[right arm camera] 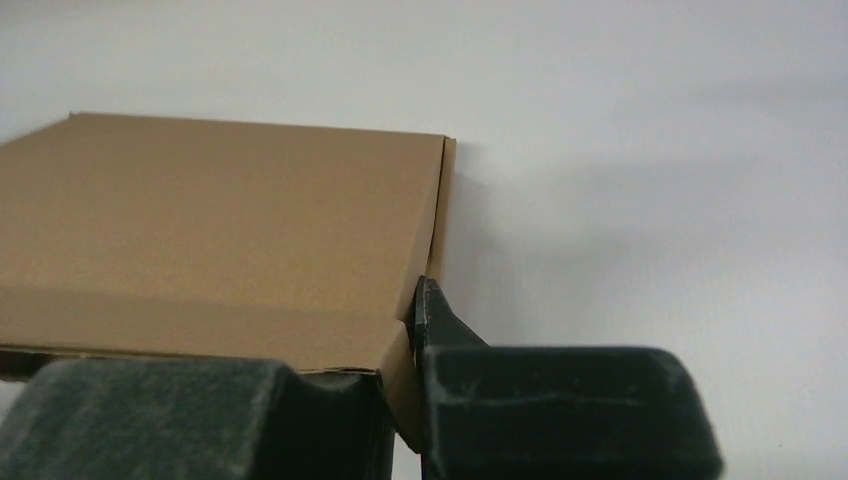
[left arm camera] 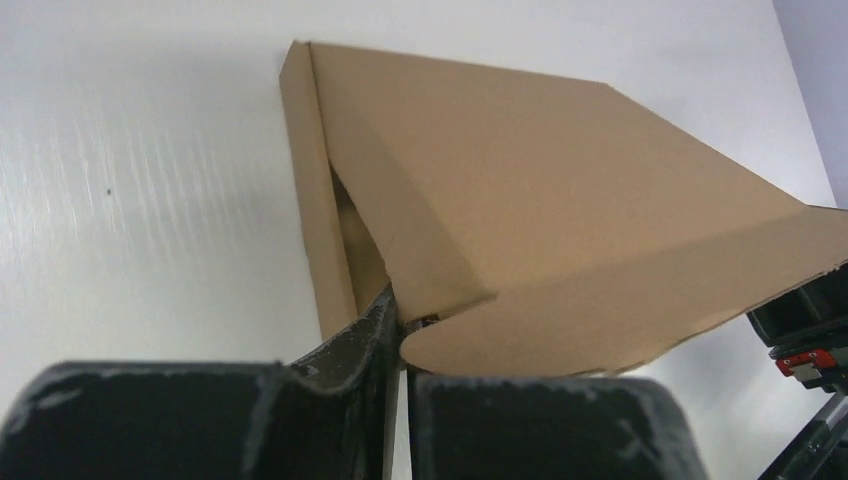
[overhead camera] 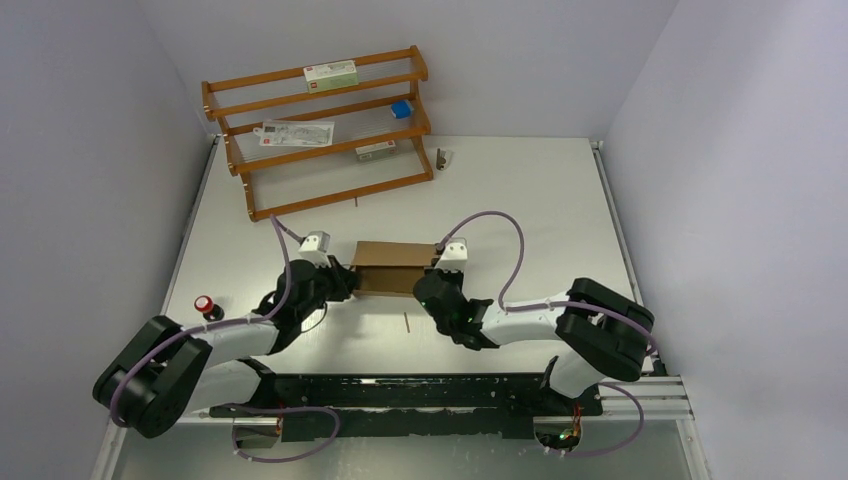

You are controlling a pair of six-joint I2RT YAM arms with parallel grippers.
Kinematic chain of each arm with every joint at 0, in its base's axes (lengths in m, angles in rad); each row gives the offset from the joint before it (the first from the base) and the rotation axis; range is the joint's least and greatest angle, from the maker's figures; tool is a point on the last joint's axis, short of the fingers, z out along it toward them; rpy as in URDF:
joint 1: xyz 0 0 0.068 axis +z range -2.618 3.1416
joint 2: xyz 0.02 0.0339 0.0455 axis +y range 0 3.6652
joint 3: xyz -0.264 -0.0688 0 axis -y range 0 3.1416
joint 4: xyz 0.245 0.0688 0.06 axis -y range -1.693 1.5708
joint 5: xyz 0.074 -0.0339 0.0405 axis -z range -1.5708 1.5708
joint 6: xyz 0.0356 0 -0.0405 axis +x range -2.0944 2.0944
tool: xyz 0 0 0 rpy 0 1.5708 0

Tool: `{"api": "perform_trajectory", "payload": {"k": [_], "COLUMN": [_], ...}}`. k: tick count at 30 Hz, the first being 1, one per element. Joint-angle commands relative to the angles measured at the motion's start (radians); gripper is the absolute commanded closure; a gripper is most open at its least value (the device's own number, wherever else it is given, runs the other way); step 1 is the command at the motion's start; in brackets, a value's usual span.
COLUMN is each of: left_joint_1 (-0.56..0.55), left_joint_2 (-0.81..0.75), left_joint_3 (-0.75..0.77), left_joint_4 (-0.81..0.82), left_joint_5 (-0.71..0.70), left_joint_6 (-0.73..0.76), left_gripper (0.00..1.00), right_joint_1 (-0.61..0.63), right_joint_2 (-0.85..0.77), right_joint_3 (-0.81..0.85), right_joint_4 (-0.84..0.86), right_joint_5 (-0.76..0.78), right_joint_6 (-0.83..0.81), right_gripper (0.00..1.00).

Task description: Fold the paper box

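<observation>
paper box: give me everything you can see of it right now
The paper box is plain brown unprinted cardboard, a shallow rectangular mailer lying on the table between the two arms. Its lid panel is folded over but not flat: the left wrist view shows it sloping up, a gap at the side wall and a round-cornered front flap sticking out. The left gripper and right gripper each pinch a near corner.

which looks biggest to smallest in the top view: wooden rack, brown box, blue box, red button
1. wooden rack
2. brown box
3. red button and blue box: both tiny and about alike, too close to rank
</observation>
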Motion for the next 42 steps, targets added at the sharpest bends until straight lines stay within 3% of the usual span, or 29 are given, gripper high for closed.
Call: {"api": "perform_trajectory", "payload": {"k": [1, 10, 16, 18, 22, 27, 34, 42], "left_joint_1": [-0.011, -0.011, -0.011, -0.010, -0.007, -0.007, -0.005, 0.012], "left_joint_2": [-0.054, -0.234, -0.423, -0.482, -0.582, -0.656, -0.576, -0.252], "left_joint_3": [-0.037, -0.046, -0.008, 0.012, 0.077, 0.209, 0.444, 0.664], "left_joint_4": [-0.080, -0.285, -0.532, -0.627, -0.816, -1.050, -1.175, -1.131], "left_joint_5": [-0.002, -0.051, -0.111, -0.142, -0.185, -0.253, -0.297, -0.173], "left_joint_6": [-0.042, -0.064, -0.096, -0.118, -0.135, -0.129, -0.119, -0.038], "left_gripper": [0.89, 0.75, 0.53, 0.47, 0.40, 0.31, 0.23, 0.26], "right_joint_1": [0.021, 0.035, 0.037, 0.036, 0.037, 0.037, 0.031, -0.178], "right_joint_2": [0.000, -0.016, -0.078, -0.111, -0.174, -0.311, -0.486, -0.252], "right_joint_3": [-0.042, -0.079, -0.088, -0.088, -0.075, -0.041, 0.119, 0.477], "right_joint_4": [0.019, 0.054, 0.042, 0.017, -0.111, -0.349, -0.673, -0.980], "right_joint_5": [0.016, 0.027, -0.001, -0.006, -0.028, -0.101, -0.207, -0.406], "right_joint_6": [0.028, -0.028, -0.079, -0.085, -0.059, -0.001, 0.001, 0.065], "right_gripper": [0.91, 0.81, 0.64, 0.52, 0.32, 0.18, 0.13, 0.15]}}
